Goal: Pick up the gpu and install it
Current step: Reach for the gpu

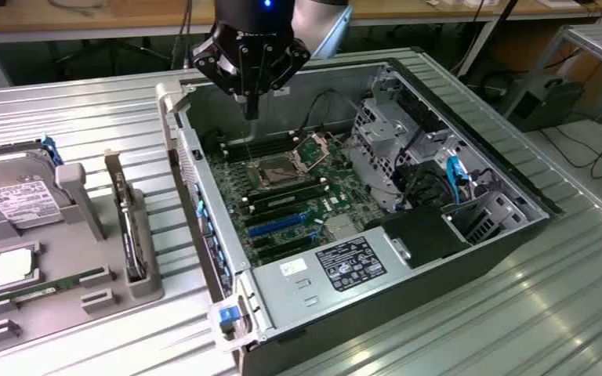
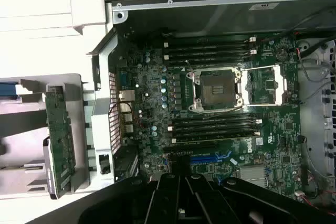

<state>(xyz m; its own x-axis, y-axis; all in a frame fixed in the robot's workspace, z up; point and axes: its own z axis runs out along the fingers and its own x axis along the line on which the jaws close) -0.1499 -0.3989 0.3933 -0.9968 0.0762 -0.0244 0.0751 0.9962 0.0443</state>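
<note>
Gripper (image 1: 250, 108) (image 2: 181, 182) pinched narrow with nothing between the fingers, pointing straight down from a vertical wrist over the far end of the open computer case (image 1: 385, 301), high above the motherboard (image 1: 291, 200) (image 2: 220, 119), near the open CPU socket (image 1: 278, 168) (image 2: 216, 88) and clear of the board. From the wrist view, a look straight down past the dark gripper body onto the socket, the black memory slots on both sides of it, and the blue expansion slot (image 2: 210, 158) closest to the gripper. From the exterior view, the rest of the pose: arm (image 1: 317, 19) dropping in from above the far edge of the bench (image 1: 510, 313), a blue light lit on the wrist. Outside the case and well apart from the gripper, the gpu (image 1: 126, 227) (image 2: 59, 142), upright on its long edge in a grey holder (image 1: 123, 296) (image 2: 21, 119) toward the bench edge at the exterior view's left, silver bracket at its far end. Dark and thin in the exterior view, a green board face in the wrist view. In the same holder, by the exterior view: a hard drive (image 1: 13, 196) with a white label, a CPU (image 1: 10, 268) and a green RAM stick (image 1: 45, 286).
</note>
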